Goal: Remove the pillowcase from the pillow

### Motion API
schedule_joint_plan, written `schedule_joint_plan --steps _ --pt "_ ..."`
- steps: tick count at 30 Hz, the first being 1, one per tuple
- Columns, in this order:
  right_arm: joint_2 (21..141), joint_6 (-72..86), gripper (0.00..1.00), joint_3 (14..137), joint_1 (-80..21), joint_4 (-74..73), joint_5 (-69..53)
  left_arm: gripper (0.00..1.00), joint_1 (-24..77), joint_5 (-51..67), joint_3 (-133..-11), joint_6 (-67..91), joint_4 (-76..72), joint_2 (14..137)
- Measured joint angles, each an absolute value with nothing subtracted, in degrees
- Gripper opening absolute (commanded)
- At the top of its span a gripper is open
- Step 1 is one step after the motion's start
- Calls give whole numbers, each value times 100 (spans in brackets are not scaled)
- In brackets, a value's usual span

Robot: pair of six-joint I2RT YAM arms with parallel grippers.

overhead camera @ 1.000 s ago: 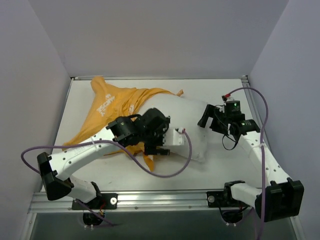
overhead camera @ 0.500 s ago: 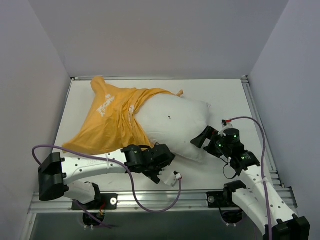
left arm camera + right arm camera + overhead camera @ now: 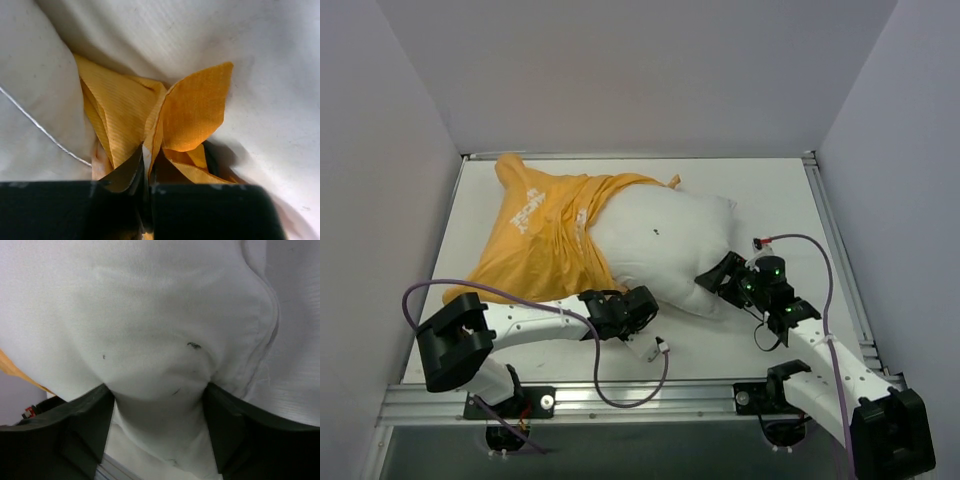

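The orange-yellow pillowcase covers the left part of the white pillow, whose right half lies bare. My left gripper sits at the pillow's near edge, shut on a fold of the pillowcase; in the left wrist view the fabric bunches out from between the closed jaws. My right gripper is at the pillow's near right corner. In the right wrist view its fingers squeeze a bulge of the pillow from both sides.
The white table is boxed in by grey walls on the left, back and right. A metal rail runs along the near edge by the arm bases. Purple cables loop from both arms.
Both arms drew back toward the near edge, then closed: the left gripper shut on the pillowcase fold, the right gripper closed onto the pillow's corner. The pillow shifted slightly.
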State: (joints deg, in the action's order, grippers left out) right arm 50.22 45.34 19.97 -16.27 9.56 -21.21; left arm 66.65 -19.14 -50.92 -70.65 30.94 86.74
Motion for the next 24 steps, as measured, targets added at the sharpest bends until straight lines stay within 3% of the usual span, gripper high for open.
schedule_joint_plan --steps 1,2,10,19,24 --pt "5081 4584 13 1916 -1629 1120 -2137 2 6622 -1955 -5074 -7116 3028 8694" --pt "5157 4617 0 1883 -1629 1219 -2154 2 6608 -1975 -5039 -7142 2961 8702" --pt "5461 4512 0 2493 -1492 961 -2045 2 6359 -1975 -4766 -7260 2950 8641" --pt "5312 3760 0 3603 980 -152 -3385 2 4788 -1778 -4484 -8031 3028 7881" --pt "5299 3395 0 3675 1525 -921 -3981 2 3852 -1511 -4484 -8580 3024 7498"
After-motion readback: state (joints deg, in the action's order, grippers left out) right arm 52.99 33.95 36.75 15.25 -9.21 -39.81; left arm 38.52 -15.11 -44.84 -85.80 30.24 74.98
